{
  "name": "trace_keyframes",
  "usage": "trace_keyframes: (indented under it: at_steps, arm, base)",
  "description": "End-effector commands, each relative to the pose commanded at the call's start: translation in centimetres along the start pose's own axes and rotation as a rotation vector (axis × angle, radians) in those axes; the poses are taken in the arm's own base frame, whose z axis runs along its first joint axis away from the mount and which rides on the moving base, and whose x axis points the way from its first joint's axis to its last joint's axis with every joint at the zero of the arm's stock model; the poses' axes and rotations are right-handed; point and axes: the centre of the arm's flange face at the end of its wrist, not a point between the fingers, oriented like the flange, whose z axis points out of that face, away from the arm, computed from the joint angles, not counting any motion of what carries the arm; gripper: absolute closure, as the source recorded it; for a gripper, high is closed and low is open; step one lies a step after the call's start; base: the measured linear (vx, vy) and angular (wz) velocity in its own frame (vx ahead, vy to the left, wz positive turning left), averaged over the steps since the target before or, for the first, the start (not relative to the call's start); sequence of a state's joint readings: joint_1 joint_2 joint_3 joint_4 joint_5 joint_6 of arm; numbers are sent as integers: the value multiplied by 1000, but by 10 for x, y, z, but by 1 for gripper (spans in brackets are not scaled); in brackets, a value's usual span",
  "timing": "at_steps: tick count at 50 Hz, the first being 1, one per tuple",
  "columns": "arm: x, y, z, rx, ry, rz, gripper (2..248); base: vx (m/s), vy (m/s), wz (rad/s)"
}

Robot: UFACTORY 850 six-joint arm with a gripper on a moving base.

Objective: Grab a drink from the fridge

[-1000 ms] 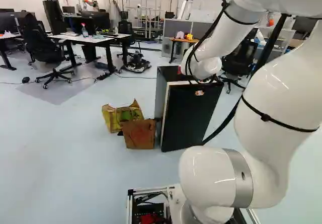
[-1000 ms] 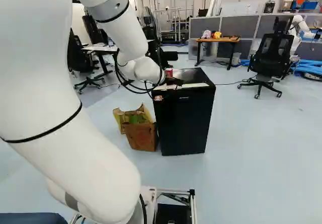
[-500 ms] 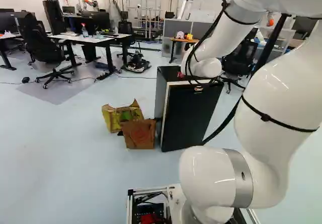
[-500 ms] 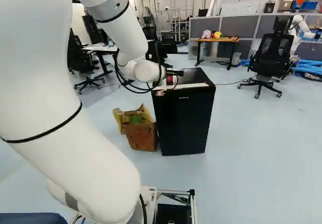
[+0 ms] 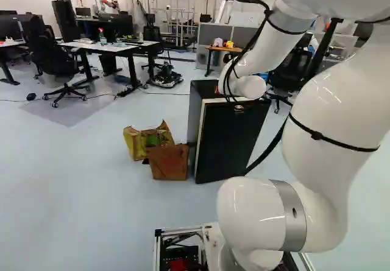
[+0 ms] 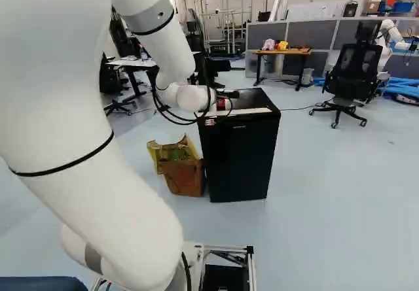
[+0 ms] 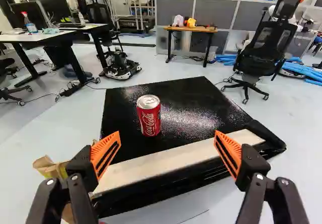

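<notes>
In the right base view my gripper (image 6: pixel 228 95) shows as a dark finger over the fridge top, partly covering the red can (image 6: pixel 220 103). The wrist view has the gripper (image 7: pixel 167 134) open, its orange pads wide apart with nothing between them. Beyond the fingers, a red and silver drink can (image 7: pixel 149 116) stands upright on the black fridge top (image 7: pixel 193 103), nearer one finger's side and touched by neither. The black fridge (image 6: pixel 239 160) has its door closed. In the left base view, my wrist hides part of the fridge top (image 5: pixel 204 89).
Two open cardboard boxes, one yellowish (image 5: pixel 137 143) and one brown (image 5: pixel 169 162), stand on the floor beside the fridge. Beyond are a wooden table (image 7: pixel 191 28), an office chair (image 7: pixel 264 48) and desks (image 7: pixel 55 34). Another robot (image 6: pixel 391 33) stands at the far right.
The visible finger has risen from the can's lower part to its upper part in the right base view. My upper arm has shifted slightly. The base, fridge and boxes have stayed put.
</notes>
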State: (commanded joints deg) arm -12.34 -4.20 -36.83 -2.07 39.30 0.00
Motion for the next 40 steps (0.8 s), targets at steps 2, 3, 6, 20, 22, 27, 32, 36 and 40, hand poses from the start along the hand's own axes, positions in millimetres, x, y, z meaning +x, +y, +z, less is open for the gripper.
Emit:
trace_keyframes:
  at_steps: [2,3,6,20,22,27,32,36,40]
  arm:
    - [-1,0,1,0,5,0,3]
    - [-2,0,1,0,7,0,3]
    - [-3,0,3,2,13,-1,3]
    - [-12,-2,9,19,33,-18,3]
    - [-14,-2,10,23,35,-22,3]
    - [-17,-3,13,34,39,-32,3]
    - [-21,-5,16,46,43,-43,3]
    - [-23,-6,18,56,46,-51,3]
    - [-26,-7,21,67,49,-60,3]
  base:
    - [0,0,0]
    - [0,0,0]
    - [0,0,0]
    - [0,0,0]
    - [0,0,0]
    - [0,0,0]
    - [0,0,0]
    - [0,0,0]
    - [0,0,0]
